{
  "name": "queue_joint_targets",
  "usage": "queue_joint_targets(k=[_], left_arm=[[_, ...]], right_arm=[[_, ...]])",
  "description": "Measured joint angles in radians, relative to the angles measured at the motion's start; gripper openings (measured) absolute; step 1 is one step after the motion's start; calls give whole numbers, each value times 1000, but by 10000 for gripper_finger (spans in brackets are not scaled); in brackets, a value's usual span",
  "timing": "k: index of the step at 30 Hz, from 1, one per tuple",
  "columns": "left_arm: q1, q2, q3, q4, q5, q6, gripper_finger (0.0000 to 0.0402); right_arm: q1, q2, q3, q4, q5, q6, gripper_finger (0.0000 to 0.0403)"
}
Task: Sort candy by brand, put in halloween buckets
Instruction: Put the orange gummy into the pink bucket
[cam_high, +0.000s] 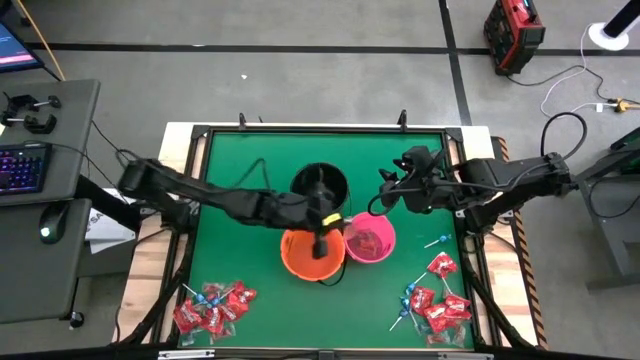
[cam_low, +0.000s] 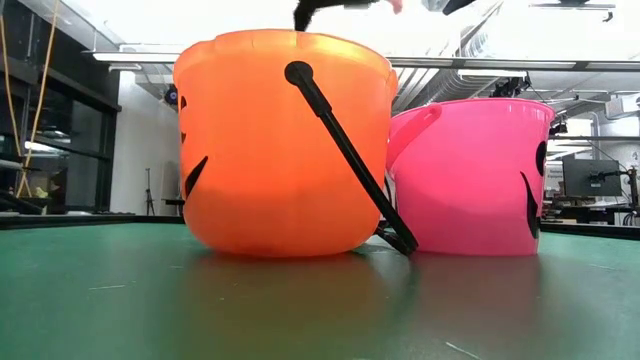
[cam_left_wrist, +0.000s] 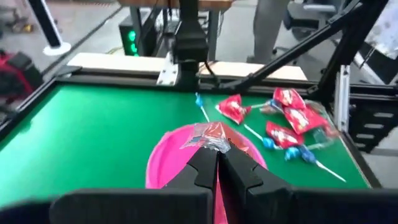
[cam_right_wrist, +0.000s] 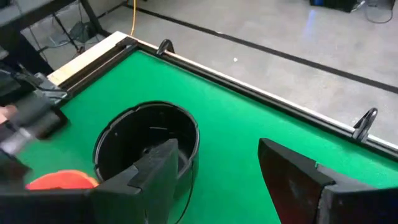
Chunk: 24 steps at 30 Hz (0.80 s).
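Left gripper (cam_left_wrist: 217, 158) clamped on a red packet (cam_left_wrist: 210, 137), poised above the orange pail (cam_high: 308, 252) and pink pail (cam_high: 370, 241), which stand touching mid-table with the black pail (cam_high: 320, 185) just behind. Right gripper (cam_right_wrist: 217, 165) parted and empty, hovering over the mat near the black pail. More red packets and blue lollipops heaped in two piles at the front corners: left pile (cam_high: 212, 306), right pile (cam_high: 436, 298).
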Motion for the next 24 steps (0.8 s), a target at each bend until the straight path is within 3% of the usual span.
queue_joint_targets(k=[6,12,16,24], left_arm=[[18,149,0,239,35,28,0],[21,199,-1,255,40,-8,13],[22,193,-1,206,71,-8,57],[23,170,17,210,112,8,183]], right_arm=[[0,0,0,2,8,11,215],[0,0,0,3,8,27,215],[0,0,0,3,8,27,215],[-1,0,0,-3,8,23,215]])
